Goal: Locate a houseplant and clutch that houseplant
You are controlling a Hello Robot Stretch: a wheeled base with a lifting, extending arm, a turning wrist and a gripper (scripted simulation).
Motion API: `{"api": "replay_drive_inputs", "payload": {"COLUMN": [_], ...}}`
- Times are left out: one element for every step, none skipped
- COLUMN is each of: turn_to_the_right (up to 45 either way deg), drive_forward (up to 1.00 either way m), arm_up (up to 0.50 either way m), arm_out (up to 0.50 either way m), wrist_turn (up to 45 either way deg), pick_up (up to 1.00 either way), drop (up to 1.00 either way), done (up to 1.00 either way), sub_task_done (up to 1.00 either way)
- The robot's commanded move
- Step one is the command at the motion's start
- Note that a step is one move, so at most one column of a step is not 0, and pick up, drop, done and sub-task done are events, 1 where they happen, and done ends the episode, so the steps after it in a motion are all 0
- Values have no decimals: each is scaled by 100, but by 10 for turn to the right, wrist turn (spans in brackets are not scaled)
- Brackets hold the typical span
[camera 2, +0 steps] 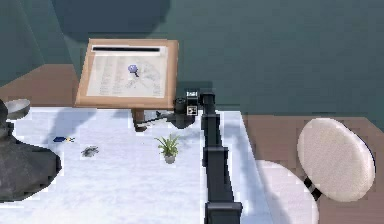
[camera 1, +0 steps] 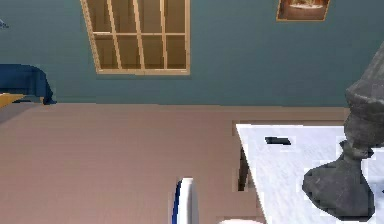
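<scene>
the small green houseplant (camera 2: 169, 147) stands on the white tabletop (camera 2: 115, 178), just beside the dark arm (camera 2: 212, 160). the jaws lie beyond it by a framed picture (camera 2: 128, 72); i cannot tell whether they hold anything.

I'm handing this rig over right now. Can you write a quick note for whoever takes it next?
Gripper: out above the table, near the foot of a framed board. Cannot tell whether it holds anything.
Houseplant: stands on the table, just below the gripper in the arm side view and left of the arm.
Done: houseplant located, arm reaching out near it.
Left: grasp the houseplant and lift it off the table.
</scene>
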Motion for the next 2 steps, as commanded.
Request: {"api": "replay_drive_inputs", "payload": {"turn_to_the_right": [0, 0], "drive_forward": [0, 0], "arm_up": [0, -30], "arm_out": [0, 0], "wrist_turn": [300, 0], "pick_up": [0, 0], "drop": [0, 0], "done": [0, 0], "sub_task_done": [0, 0]}}
